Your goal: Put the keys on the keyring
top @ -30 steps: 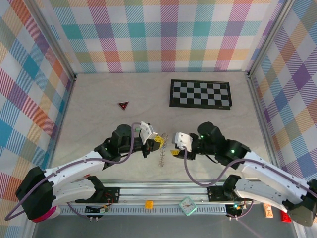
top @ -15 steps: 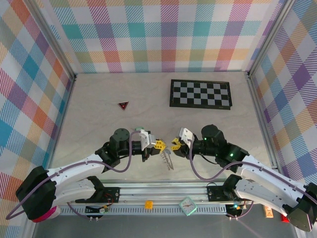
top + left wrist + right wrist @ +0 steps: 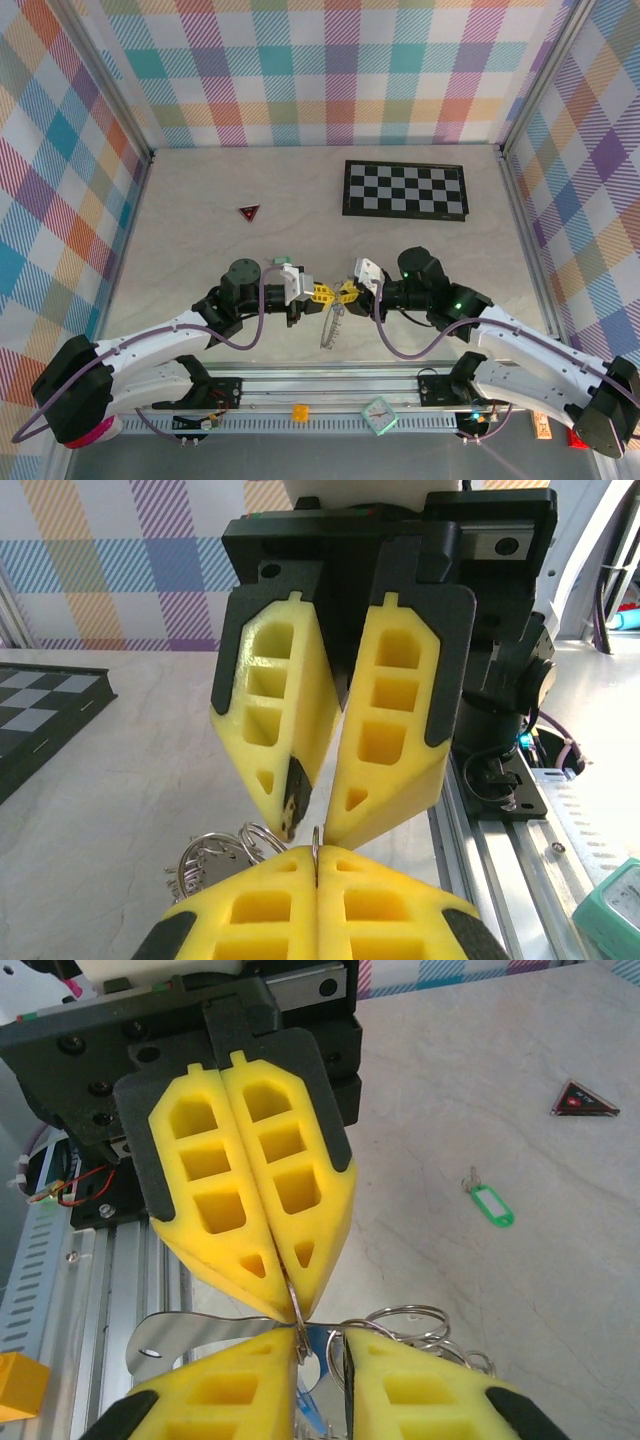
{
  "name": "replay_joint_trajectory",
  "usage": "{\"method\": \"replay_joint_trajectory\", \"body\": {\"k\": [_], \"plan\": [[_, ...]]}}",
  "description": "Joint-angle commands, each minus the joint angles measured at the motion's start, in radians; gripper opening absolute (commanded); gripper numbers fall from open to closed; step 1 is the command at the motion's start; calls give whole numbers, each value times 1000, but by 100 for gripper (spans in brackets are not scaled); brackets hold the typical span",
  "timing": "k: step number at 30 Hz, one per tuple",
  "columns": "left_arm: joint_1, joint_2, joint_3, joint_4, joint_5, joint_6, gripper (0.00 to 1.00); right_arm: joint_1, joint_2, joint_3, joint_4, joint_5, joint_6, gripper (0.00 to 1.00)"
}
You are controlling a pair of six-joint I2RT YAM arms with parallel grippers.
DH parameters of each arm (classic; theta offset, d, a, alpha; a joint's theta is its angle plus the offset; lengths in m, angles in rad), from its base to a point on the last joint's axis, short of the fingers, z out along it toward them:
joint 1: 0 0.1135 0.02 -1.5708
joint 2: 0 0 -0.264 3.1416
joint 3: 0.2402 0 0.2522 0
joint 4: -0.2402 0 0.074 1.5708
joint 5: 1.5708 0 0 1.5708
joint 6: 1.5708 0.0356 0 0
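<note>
Pinched by the left tool (image 3: 323, 293), the keyring (image 3: 329, 328) trails toward the near edge.

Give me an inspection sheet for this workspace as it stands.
Surface: pale marbled table.
Job's things: keyring held up between the grippers, chain hanging below; green key lying on the table.
Clutter: red triangle; checkerboard.
Grippers: left gripper shut on the keyring; right gripper tips narrowly apart around it, grip unclear.
Cables: purple cable looped along each arm.
Surroundings: plaid walls; orange block and teal timer by the front rail.
</note>
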Motion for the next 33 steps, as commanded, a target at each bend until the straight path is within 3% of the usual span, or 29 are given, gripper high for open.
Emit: {"method": "replay_joint_trajectory", "body": {"k": [1,7,12,16,22,26,33], "plan": [[-13,-19,-2,81,47,11,0,0,14,38,29,-43,-17,16],[-14,-16,-7,109,36,-2,0,0,36,40,51,-79,-8,16],[-14,-9,-15,149,26,-22,0,0,58,50,47,-90,-22,1],[-13,-14,-13,112,-23,-23,1,0,59,83,-15,-62,-65,0],[-13,-43,-8,-23,-95,7,32,0,83,148,-158,-4,-158,0],[-13,-55,2,-92,-127,28,35,0,122,203,-241,7,-204,0],[-14,-39,33,-151,-130,48,33,0,181,280,-350,-4,-270,0]]}}
